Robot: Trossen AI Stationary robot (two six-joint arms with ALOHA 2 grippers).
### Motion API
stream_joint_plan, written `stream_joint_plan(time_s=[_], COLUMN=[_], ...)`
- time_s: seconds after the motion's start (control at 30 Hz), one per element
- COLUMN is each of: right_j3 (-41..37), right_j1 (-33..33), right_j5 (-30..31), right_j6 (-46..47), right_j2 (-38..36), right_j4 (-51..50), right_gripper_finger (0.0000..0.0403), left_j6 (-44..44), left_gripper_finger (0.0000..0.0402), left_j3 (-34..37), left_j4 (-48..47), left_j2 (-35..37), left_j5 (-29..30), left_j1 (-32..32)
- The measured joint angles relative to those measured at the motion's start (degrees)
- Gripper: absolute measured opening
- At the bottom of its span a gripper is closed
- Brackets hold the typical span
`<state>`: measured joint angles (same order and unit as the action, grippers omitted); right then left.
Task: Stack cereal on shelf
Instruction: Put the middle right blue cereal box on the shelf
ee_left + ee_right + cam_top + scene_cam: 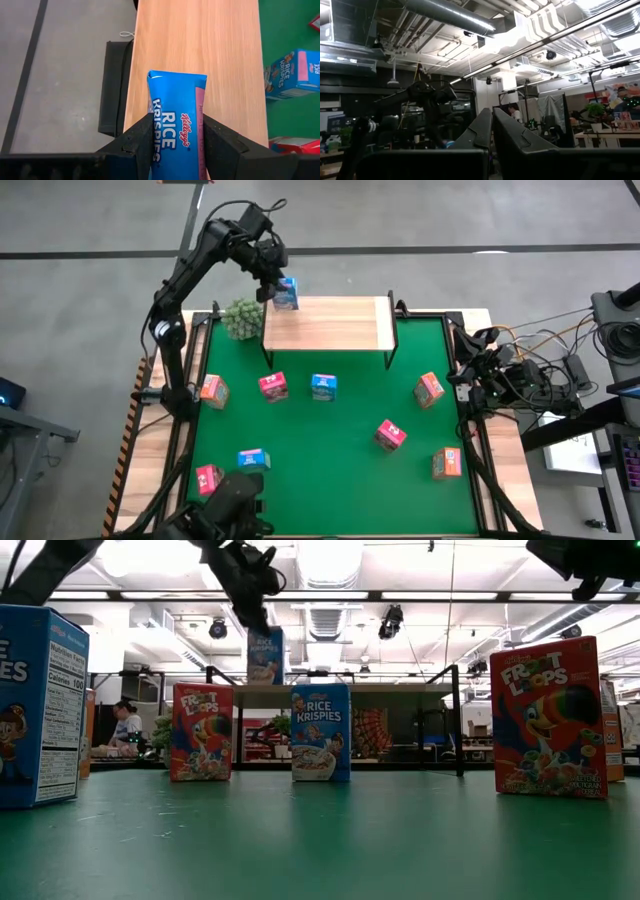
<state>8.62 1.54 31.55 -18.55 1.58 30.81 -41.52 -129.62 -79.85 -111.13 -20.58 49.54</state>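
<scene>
Fingers [137,142] of the left hand [176,145] press on both narrow sides of a blue Rice Krispies cardboard box [176,115], holding it firmly at about a third of their spread. Only the left wrist view shows this grip close up, with the box's top end pointing out over the light wooden plank shelf [200,50]; whether the box touches the plank I cannot tell there. The low view adds that the same box [265,655] stands upright just above the shelf top [350,687], under the hand [250,580]. From the high view the left arm reaches far out from its base, elbow bent, the hand [272,280] at the shelf's left rear corner [280,315] beside a small green leafy plant [241,318].

The high view alone counts the other boxes on the green mat worktop [330,440]: a pink-red box [273,386] and a blue box [323,386] just in front of the shelf, an orange box [212,389] at the left, more scattered right and near. The low view shows a Froot Loops front [203,732] and a Rice Krispies front [320,732].

The right hand [492,130] is fully closed on nothing, raised and facing the room, its arm folded at the worktop's right edge [480,375].
</scene>
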Motion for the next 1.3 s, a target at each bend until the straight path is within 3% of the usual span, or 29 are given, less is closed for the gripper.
stream_joint_plan(time_s=[0.67,1.07,1.3], right_j3=[0.0,0.0,0.0], right_j1=[0.0,0.0,0.0], right_j5=[0.0,0.0,0.0], right_j6=[0.0,0.1,0.1], right_j2=[0.0,0.0,0.0], right_j4=[-0.3,-0.4,-0.3], right_gripper_finger=[0.0009,0.0009,0.0009], left_j6=[-1.4,-1.5,-1.4], left_gripper_finger=[0.0129,0.0176,0.0183], left_j3=[0.0,0.0,0.0], left_j4=[0.4,0.7,0.7], left_j2=[-1.4,-1.3,-1.3], left_j5=[1.8,1.8,1.8], left_j1=[2.5,2.6,2.6])
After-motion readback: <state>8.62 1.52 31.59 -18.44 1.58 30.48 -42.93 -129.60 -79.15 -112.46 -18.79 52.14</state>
